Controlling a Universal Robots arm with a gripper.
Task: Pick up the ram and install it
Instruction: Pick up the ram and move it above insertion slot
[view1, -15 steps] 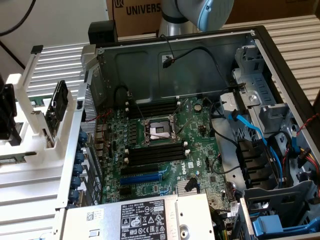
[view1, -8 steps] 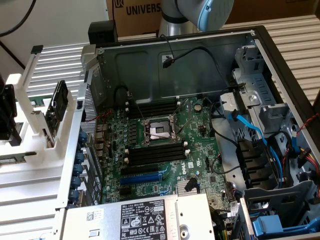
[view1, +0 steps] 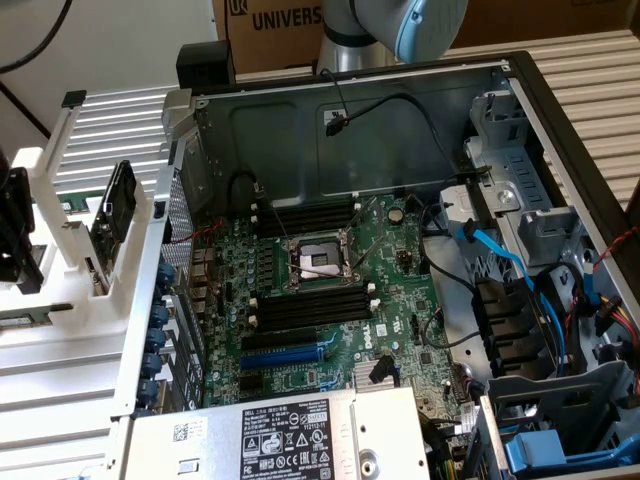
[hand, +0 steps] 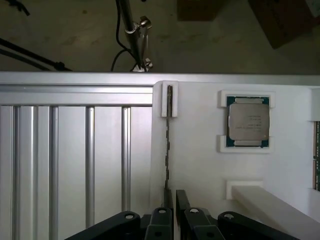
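Pick step in hand, grasp not yet made: fingers (hand: 182, 200) released, narrow gap between them, clamping nothing that shows, poised at the near end of the ram (hand: 168, 145), set on edge in a slot of the white rack (hand: 200, 175), processor chip (hand: 248, 121) seated just beside. Rack at left-middle of the exterior view, well apart from the black memory slots (view1: 308, 308) on the motherboard (view1: 400, 270) at frame centre, apparently unfilled. Next move likely calls for centring the thin edge in the gap, since it looks lined up with one finger, then closing squarely.
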